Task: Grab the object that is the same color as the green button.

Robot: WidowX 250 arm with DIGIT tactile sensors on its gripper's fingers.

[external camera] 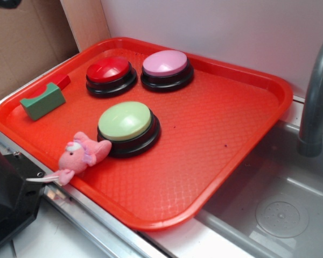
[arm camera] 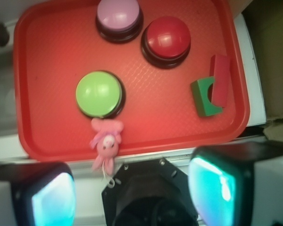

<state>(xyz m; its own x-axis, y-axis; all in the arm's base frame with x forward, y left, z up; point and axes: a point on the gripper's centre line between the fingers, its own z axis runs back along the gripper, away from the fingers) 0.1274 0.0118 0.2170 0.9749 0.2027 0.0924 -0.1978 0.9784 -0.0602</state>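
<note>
Well, my gripper [arm camera: 128,193] sits at the near edge of the red plastic tray [external camera: 247,140], its two pads wide apart and holding nothing. The small dark-green block with a notch [external camera: 42,101] lies at the far left, touching the thin red bar [external camera: 61,83]. I think I could pinch both together, or bump the pink plush toy [external camera: 82,155] beside the pale-green round button [external camera: 125,120].

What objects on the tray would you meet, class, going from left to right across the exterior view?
Green block → pink plush toy → green button → pink button. I leave out the red bar and the red button, since their places overlap others.
</note>
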